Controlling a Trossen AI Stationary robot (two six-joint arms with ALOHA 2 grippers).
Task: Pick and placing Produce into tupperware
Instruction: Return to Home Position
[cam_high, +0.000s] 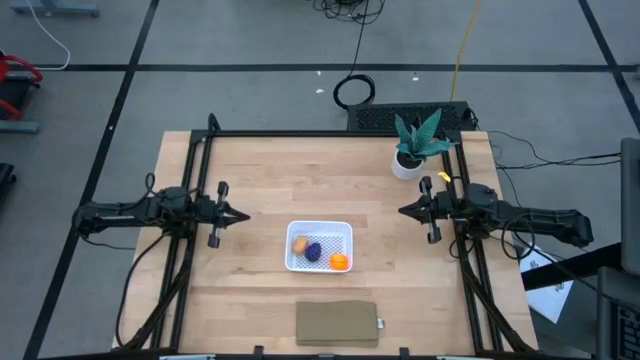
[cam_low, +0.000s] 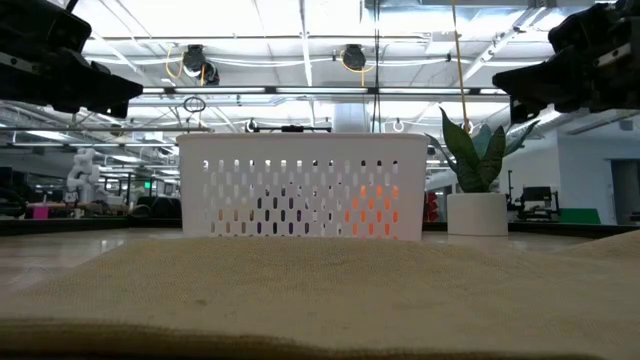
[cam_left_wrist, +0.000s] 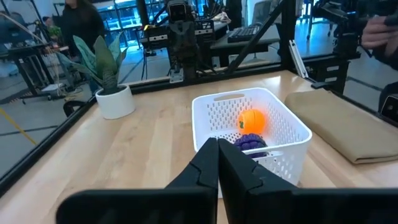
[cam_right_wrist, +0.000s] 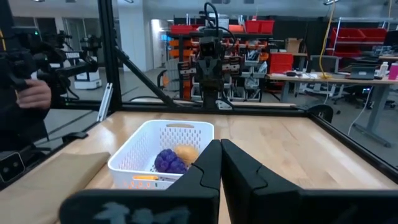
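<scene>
Produce (cam_high: 313, 252) orange, tan, purple in white tupperware (cam_high: 320, 226) | both end effectors (cam_high: 246, 215) (cam_high: 402, 211) closed, empty

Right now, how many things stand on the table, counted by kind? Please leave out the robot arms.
White container: 1
Produce pieces: 3, all inside it: orange one, tan-brown one, dark purple one
Potted plant: 1
Brown pad: 1
Total: 6

Container (cam_left_wrist: 291, 132): white, perforated.
Inside container: orange piece (cam_left_wrist: 252, 119), purple piece (cam_left_wrist: 250, 142).
Left gripper (cam_left_wrist: 217, 150): fingers pressed together, near container.
</scene>
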